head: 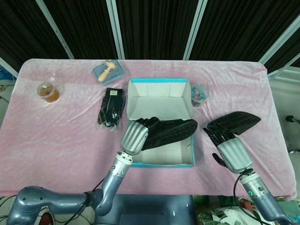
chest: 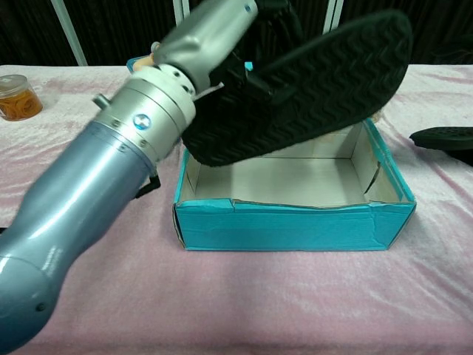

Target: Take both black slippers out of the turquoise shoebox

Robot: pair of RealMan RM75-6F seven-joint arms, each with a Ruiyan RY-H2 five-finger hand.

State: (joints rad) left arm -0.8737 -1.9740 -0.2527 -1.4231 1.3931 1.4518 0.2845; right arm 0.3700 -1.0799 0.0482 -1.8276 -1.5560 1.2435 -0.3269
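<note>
My left hand (head: pixel 135 135) (chest: pixel 216 29) grips a black slipper (head: pixel 169 131) (chest: pixel 310 81) and holds it in the air above the turquoise shoebox (head: pixel 189 161) (chest: pixel 295 225), sole side toward the chest camera. The box's white inside shows nothing else in it. The second black slipper (head: pixel 236 122) (chest: pixel 442 137) lies on the pink cloth to the right of the box. My right hand (head: pixel 229 147) hovers just in front of that slipper with its fingers spread, holding nothing.
A black packaged item (head: pixel 112 108) lies left of the box. A blue lidded tub with a wooden piece (head: pixel 108 71) and an orange jar (head: pixel 48 91) sit far left. A small clear cup (head: pixel 199 93) stands at the box's back right corner.
</note>
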